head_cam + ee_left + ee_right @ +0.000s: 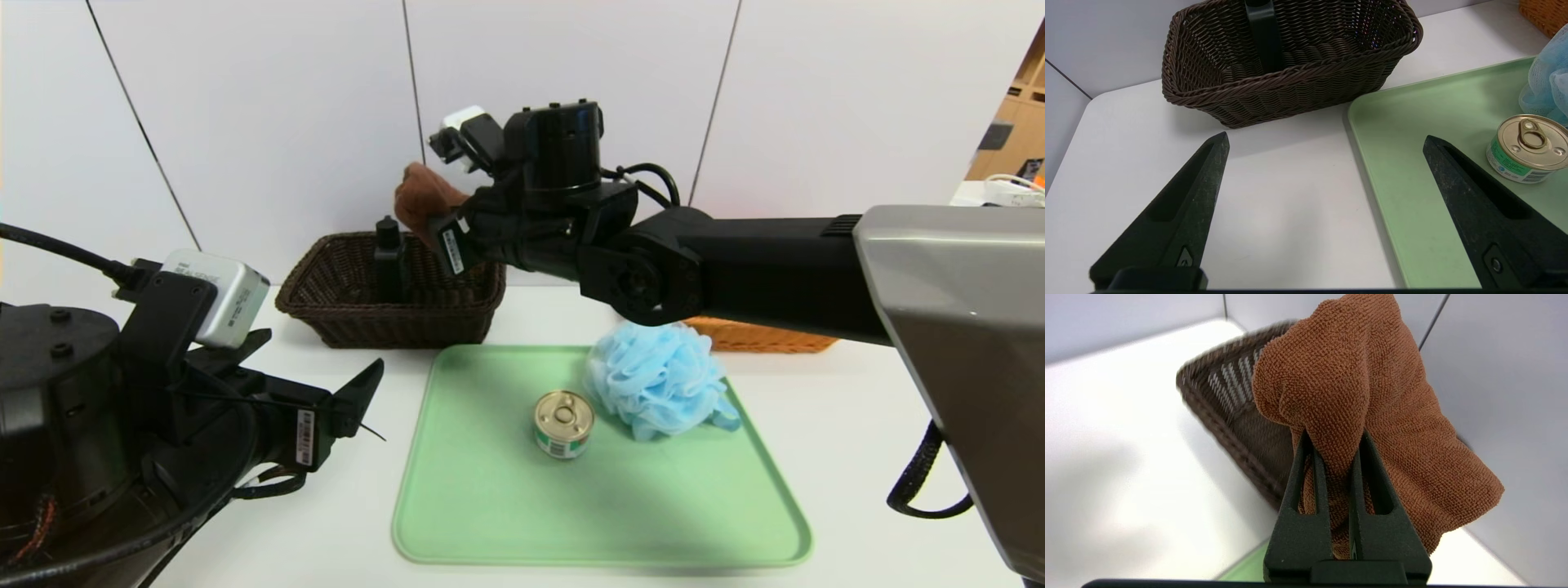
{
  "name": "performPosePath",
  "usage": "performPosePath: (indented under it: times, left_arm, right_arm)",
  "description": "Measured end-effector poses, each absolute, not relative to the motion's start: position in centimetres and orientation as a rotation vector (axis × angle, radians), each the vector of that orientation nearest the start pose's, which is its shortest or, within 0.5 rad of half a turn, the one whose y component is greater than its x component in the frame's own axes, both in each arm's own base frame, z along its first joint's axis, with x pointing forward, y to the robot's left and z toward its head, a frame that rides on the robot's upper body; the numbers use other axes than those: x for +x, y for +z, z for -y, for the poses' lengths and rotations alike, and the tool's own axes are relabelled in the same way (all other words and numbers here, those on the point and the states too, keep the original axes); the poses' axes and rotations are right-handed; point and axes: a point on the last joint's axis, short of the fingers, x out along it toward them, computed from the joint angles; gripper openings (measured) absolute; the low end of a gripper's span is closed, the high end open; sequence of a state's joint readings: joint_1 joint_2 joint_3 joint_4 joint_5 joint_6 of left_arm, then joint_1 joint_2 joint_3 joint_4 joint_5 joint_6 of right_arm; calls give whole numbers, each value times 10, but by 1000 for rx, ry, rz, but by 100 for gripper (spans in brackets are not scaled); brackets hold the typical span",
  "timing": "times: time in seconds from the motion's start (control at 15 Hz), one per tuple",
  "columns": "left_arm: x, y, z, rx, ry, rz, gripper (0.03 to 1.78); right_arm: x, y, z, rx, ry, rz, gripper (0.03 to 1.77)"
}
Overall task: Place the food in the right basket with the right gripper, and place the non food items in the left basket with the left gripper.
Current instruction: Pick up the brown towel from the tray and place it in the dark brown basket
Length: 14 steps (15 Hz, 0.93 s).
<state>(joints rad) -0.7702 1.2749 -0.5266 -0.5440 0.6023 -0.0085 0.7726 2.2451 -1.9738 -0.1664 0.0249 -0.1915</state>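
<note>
Towel (1355,396) fills the right pincer (1335,445) — basket (1229,445) partly hidden; left pincer (1327,139) wide.

Matt, nubbly brown cloth towel (1347,388)

In the head view the right arm hides most of the orange basket (763,336), right of centre; the brown towel (1355,396) covers part of the dark basket (1224,433). The left wrist view's edge cuts off the blue pouf (1545,87).
</note>
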Motion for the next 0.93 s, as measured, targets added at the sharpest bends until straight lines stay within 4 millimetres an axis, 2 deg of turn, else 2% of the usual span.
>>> performPosePath:
  times: [0.33, 0.93]
  left_arm:
    - [144, 204, 122, 121, -168, -158, 169]
    - [144, 203, 122, 122, -168, -160, 169]
  right_arm:
    - [340, 253, -339, -201, 832, 33, 17]
    - [357, 224, -345, -217, 826, -10, 17]
